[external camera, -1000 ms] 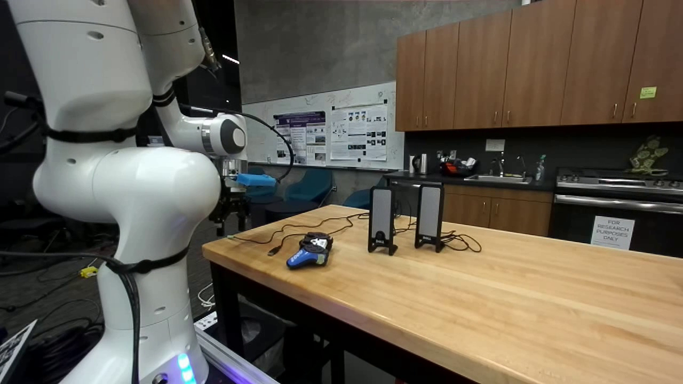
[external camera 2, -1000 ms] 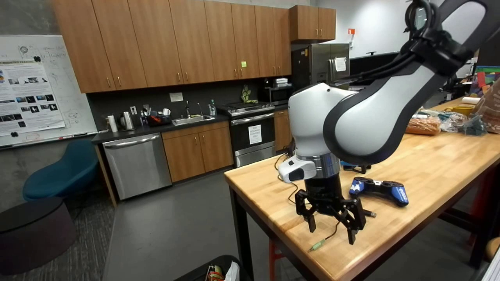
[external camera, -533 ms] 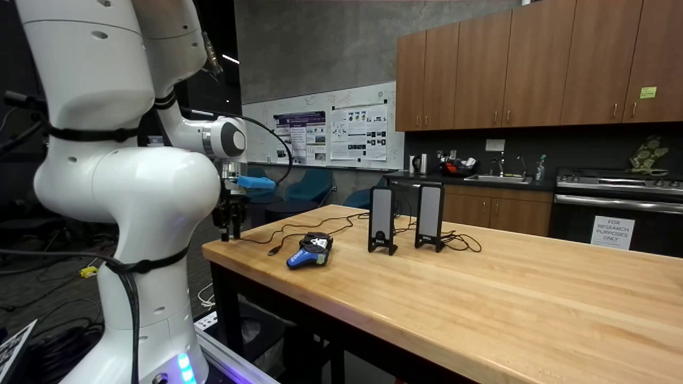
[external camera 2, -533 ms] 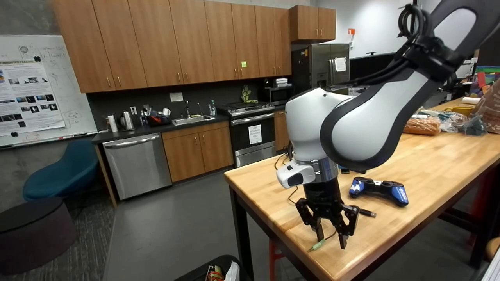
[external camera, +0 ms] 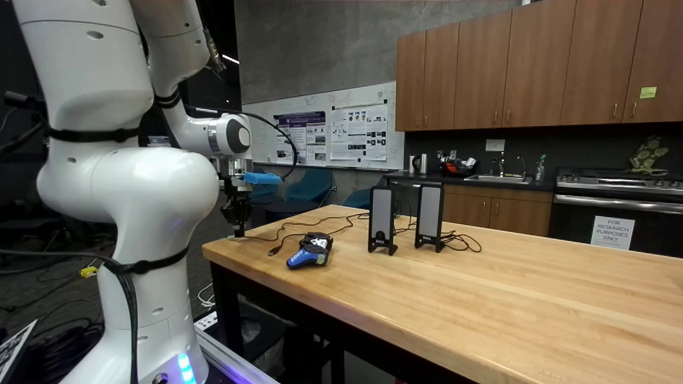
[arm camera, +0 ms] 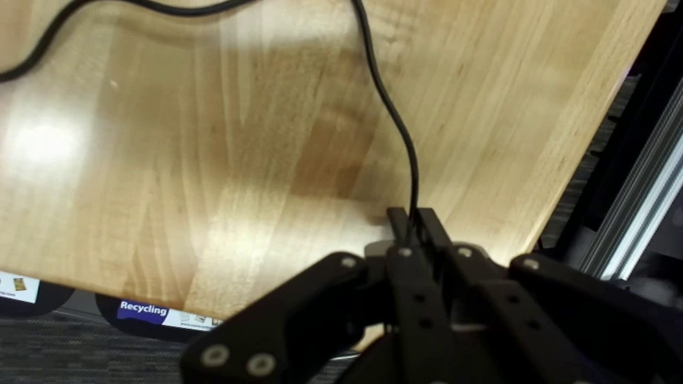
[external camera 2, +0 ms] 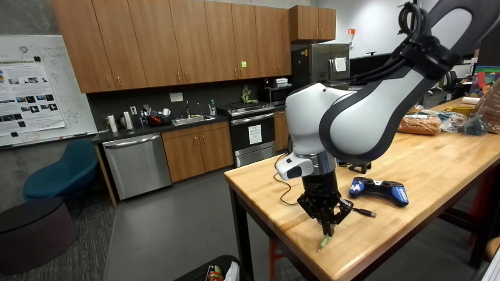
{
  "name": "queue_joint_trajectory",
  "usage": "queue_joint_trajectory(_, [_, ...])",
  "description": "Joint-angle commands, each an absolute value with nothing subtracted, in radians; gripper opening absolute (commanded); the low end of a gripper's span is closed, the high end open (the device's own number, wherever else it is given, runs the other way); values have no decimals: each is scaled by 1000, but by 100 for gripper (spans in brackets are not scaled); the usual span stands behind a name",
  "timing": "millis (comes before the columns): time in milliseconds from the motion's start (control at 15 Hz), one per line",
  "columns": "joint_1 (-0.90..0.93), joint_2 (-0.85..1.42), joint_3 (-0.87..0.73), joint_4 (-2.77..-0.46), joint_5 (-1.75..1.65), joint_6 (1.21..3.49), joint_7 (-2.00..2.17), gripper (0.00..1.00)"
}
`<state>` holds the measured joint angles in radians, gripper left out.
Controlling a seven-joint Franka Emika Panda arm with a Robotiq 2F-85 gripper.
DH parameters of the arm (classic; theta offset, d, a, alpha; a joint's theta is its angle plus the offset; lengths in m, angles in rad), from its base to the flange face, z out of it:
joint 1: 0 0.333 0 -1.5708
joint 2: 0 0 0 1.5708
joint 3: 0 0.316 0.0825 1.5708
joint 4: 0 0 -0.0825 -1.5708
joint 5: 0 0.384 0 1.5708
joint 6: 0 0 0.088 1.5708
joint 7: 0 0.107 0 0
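"white arm at the far left in an exterior view. what's the pincer doing?"

"it's nipped together on the black cable; in the wrist view i see it run between the fingertips, and in an exterior view the green plug pokes out just below them, near a corner of the bench."

"and next, going right?"

"a black usb plug lies on the bench, then a blue-and-black game controller near it."

"past that?"

"i've got two grey-fronted speakers standing upright side by side, slightly apart. farther right, in the background, i can see a sink, then an oven with a paper sign on its front."
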<state>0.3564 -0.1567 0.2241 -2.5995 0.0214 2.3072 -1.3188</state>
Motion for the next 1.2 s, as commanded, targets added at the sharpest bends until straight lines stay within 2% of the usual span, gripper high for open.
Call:
queue_joint_trajectory(0, [330, -234, 223, -2619, -25, 2279, -1285, 2])
queue_joint_trajectory(1133, [285, -588, 153, -2726, -209, 2072, -1046, 2])
